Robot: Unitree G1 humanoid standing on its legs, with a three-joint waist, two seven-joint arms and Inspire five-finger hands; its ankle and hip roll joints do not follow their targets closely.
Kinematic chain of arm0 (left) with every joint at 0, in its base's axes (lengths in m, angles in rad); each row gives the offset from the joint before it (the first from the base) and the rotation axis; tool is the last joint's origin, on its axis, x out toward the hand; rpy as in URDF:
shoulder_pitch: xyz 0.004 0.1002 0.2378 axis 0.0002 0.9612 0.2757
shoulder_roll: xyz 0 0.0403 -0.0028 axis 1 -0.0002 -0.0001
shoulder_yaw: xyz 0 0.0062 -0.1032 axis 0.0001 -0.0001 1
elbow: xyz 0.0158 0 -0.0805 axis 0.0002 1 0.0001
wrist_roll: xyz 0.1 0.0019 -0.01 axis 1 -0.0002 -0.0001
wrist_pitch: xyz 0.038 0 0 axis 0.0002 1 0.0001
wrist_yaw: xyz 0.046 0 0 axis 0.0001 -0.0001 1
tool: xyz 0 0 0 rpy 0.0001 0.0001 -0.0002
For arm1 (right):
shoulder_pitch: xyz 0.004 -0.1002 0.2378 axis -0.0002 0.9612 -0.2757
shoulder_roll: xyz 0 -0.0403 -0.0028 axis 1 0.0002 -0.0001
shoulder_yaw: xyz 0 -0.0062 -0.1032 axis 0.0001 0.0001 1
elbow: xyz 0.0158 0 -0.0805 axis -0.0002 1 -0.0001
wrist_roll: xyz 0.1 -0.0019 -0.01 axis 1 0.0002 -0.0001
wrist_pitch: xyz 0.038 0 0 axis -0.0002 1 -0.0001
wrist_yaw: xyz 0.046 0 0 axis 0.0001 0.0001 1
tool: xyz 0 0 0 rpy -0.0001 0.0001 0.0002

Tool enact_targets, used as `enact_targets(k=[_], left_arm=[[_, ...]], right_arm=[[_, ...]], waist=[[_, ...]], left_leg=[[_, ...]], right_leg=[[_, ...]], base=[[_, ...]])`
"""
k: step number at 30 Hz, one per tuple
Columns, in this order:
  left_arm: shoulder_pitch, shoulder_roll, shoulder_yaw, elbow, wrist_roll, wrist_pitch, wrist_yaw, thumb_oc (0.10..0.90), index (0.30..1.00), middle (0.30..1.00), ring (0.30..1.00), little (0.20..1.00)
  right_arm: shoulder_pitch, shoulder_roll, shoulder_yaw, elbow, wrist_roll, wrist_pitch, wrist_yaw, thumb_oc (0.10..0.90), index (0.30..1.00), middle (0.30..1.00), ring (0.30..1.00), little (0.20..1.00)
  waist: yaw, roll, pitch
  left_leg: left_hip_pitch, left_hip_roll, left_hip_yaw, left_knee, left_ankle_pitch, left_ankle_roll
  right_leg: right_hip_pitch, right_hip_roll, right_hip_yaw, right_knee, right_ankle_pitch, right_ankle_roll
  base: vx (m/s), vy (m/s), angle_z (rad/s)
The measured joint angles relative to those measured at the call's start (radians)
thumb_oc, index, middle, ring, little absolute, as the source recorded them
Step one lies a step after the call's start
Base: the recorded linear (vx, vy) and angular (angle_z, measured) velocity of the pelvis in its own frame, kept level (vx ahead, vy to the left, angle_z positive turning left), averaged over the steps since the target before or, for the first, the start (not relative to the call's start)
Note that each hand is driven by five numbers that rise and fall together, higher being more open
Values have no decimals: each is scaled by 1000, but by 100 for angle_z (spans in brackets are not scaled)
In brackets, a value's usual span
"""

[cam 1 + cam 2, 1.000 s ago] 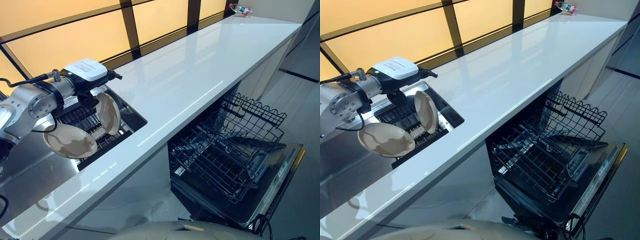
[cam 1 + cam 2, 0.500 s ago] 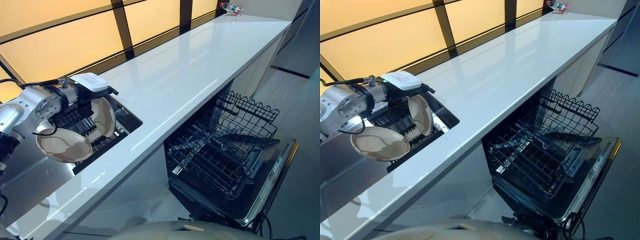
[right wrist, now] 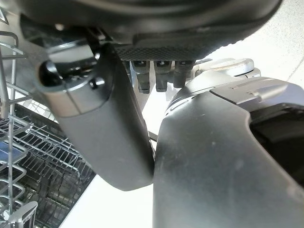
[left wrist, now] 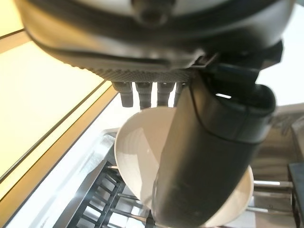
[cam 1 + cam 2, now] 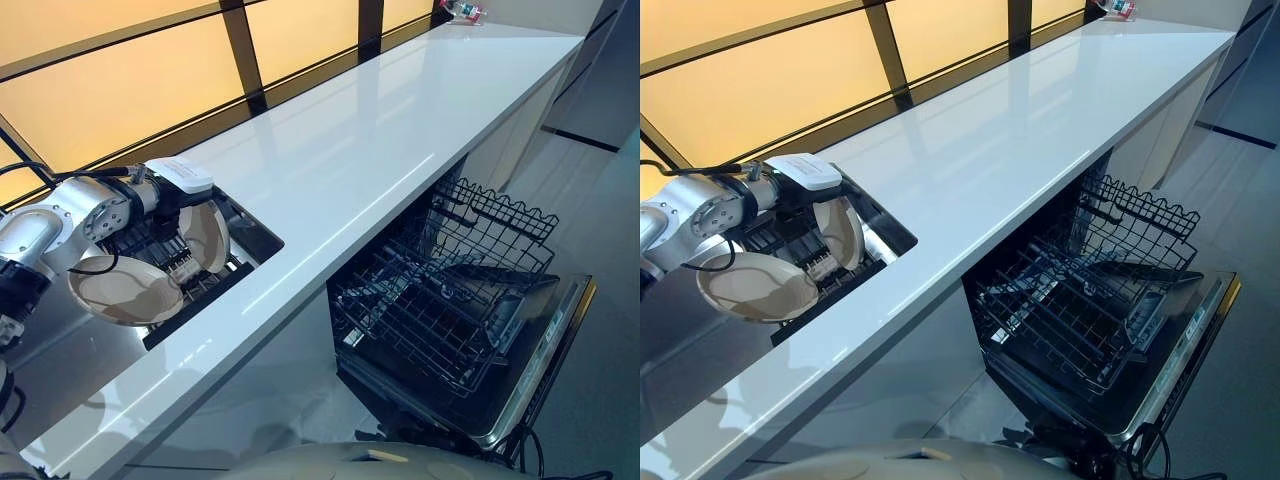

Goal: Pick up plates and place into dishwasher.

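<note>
Left hand (image 4: 209,156) above the sink rack (image 5: 165,250), thumb and fingers (image 4: 142,92) open just above the rim of an upright cream plate (image 5: 205,235). Second plate (image 5: 125,290) standing tilted just beside, at the rack's near edge. Right hand (image 3: 104,123) relaxed, grasping nothing, over the open dishwasher (image 5: 450,310), well apart below the white tabletop (image 5: 370,140).

No legible text, numbers or signs in any view. The white cover (image 5: 181,172) on the left wrist carries faint grey print, too small to read. The small item (image 5: 462,11) at the counter's far end has red markings, unreadable.
</note>
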State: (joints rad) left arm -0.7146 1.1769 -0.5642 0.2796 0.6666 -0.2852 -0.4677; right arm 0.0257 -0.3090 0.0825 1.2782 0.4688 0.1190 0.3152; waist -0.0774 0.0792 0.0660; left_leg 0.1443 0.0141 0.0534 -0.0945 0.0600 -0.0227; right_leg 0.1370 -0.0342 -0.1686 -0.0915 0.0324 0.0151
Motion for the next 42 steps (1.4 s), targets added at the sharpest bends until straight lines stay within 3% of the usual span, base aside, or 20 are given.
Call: enact_targets(k=[6,7,8,10,23,31,35,42], left_arm=[[-8,-28,-31,59,42,2,53,800,900,900,900,900],[-8,-35,-33,66,43,3,62,751,858,858,858,851],[-8,-38,-38,70,43,3,71,589,719,719,719,689],[-13,-47,-53,72,58,3,77,100,300,300,300,200],[-114,-68,-144,80,160,-6,80,100,300,300,300,200],[-126,-67,-147,89,197,-17,87,100,300,300,300,200],[-126,-59,-148,119,201,-40,100,100,300,300,300,200],[-124,-19,-174,171,195,-47,219,100,300,300,300,200]], right_arm=[[-1,0,0,-6,0,0,1,800,900,900,900,900],[-1,0,0,-7,0,0,1,800,900,900,900,900],[-1,0,0,-7,0,0,1,800,900,900,900,900],[-1,0,0,-8,0,0,1,800,900,900,900,900],[3,-6,12,-32,37,-6,13,800,900,900,900,900],[80,-63,84,-267,131,62,18,800,900,900,900,900],[100,-58,100,-399,159,105,16,800,900,900,900,900],[132,-67,162,-631,128,143,-34,800,900,900,900,900]], waist=[[-9,0,4],[-10,0,4],[-11,0,4],[-12,0,4],[-33,2,9],[-41,16,36],[-43,12,50],[-44,-8,73]], left_leg=[[1,0,10,0,-3,1],[1,0,12,0,-3,1],[1,0,14,0,-4,1],[2,0,19,0,-5,1],[2,-3,22,0,-7,2],[2,-4,23,0,-7,2],[3,-3,27,0,-7,2],[1,-9,38,0,-7,5]], right_leg=[[-3,0,8,0,1,-1],[-3,0,10,0,1,-1],[-4,0,12,0,1,-1],[-5,0,16,0,2,-1],[-6,-4,19,0,3,1],[-6,-8,18,1,9,3],[-7,-8,19,1,11,2],[-11,-13,21,5,15,8]], base=[[27,8,-4],[29,17,-5],[23,18,-6],[16,19,-6],[0,0,0],[-35,-4,0],[-46,-1,-2],[-50,11,-2]])
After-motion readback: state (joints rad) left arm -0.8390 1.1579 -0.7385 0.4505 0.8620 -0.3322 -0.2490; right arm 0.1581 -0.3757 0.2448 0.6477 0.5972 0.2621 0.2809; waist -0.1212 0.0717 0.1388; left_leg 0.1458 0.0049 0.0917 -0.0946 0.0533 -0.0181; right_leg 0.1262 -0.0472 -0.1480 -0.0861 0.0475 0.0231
